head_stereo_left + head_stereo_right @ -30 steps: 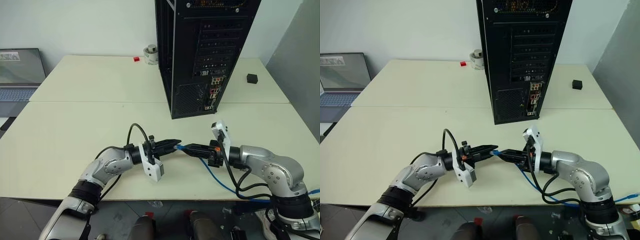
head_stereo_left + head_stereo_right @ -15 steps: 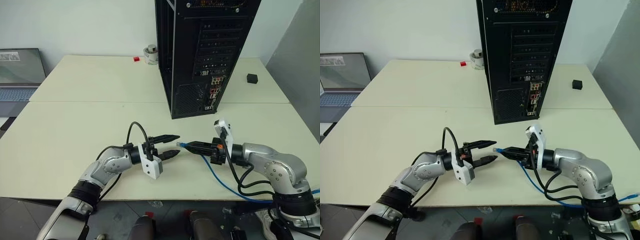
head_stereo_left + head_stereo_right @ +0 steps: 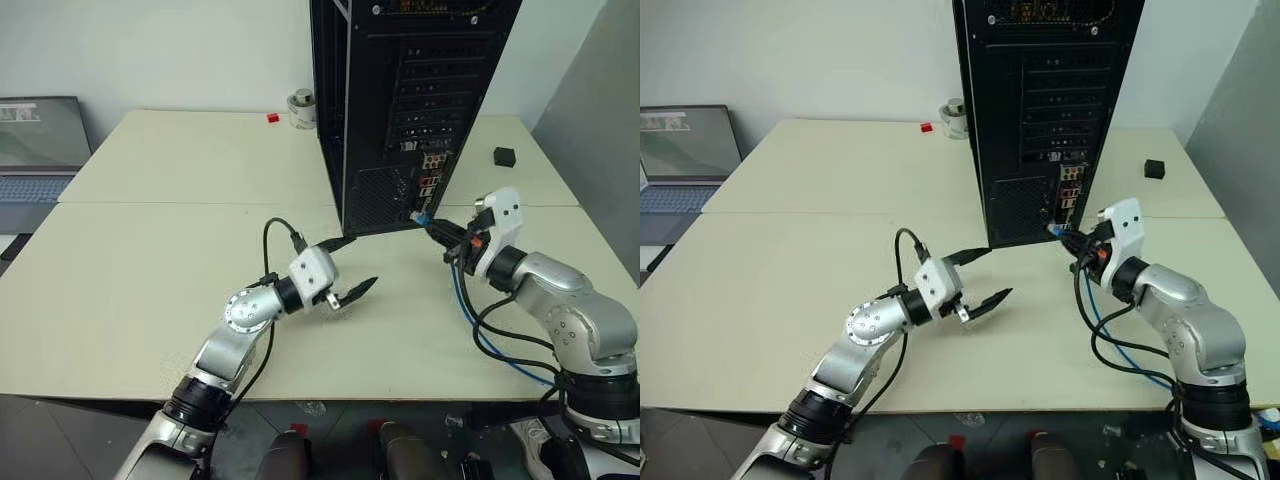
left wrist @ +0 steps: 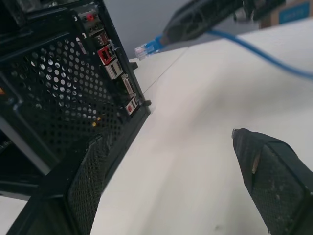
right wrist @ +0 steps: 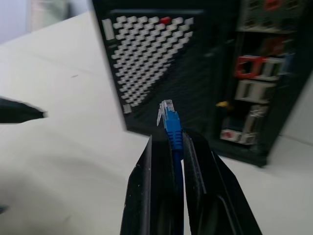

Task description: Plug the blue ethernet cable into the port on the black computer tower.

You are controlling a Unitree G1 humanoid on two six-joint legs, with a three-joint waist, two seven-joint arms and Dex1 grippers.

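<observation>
The left gripper [image 3: 350, 268] hangs over the middle of the worktop [image 3: 150, 260], fingers spread wide, arm bent at the elbow. The right gripper [image 3: 432, 226] points level, clamped on the blue ethernet cable [image 5: 172, 128] near the worktop's right side.

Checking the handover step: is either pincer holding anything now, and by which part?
The right pincer grips the blue ethernet cable just behind its clear plug. The left pincer is open and holds nothing.
</observation>
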